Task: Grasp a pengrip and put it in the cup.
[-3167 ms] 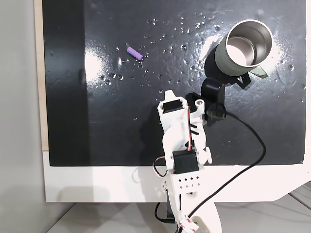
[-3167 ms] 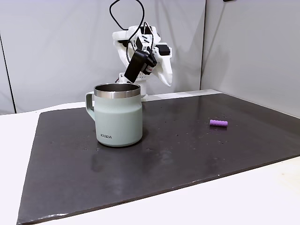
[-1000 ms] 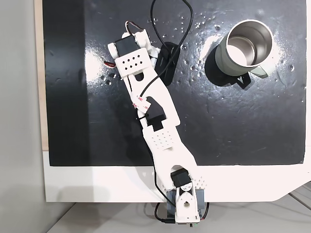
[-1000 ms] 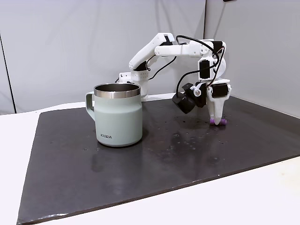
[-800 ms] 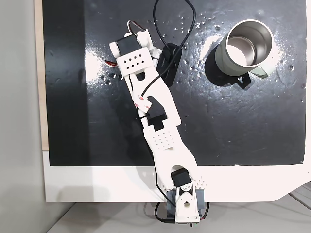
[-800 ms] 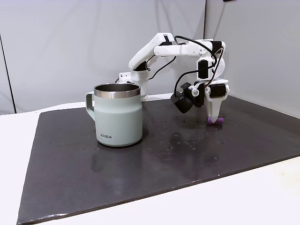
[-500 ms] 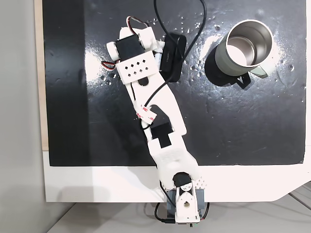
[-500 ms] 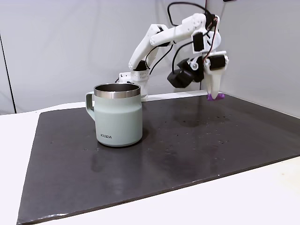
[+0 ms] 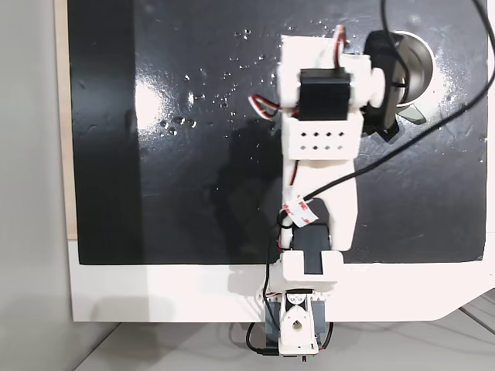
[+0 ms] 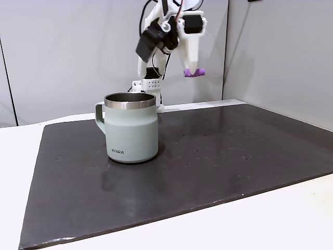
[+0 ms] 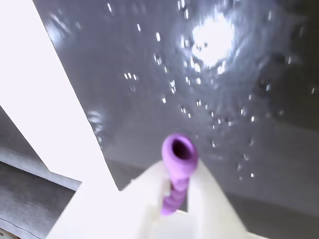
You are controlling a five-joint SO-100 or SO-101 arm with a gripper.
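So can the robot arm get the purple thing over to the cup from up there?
Probably yes. The tool holds the pengrip high in the air, above the cup rim's height. The cup's mouth is open, and nothing stands between them.

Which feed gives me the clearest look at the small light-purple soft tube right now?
The wrist view: the small light-purple soft tube sits close up, pinched in the white gripper, hollow end showing. A fixed view from the side shows it tiny, high above the mat.
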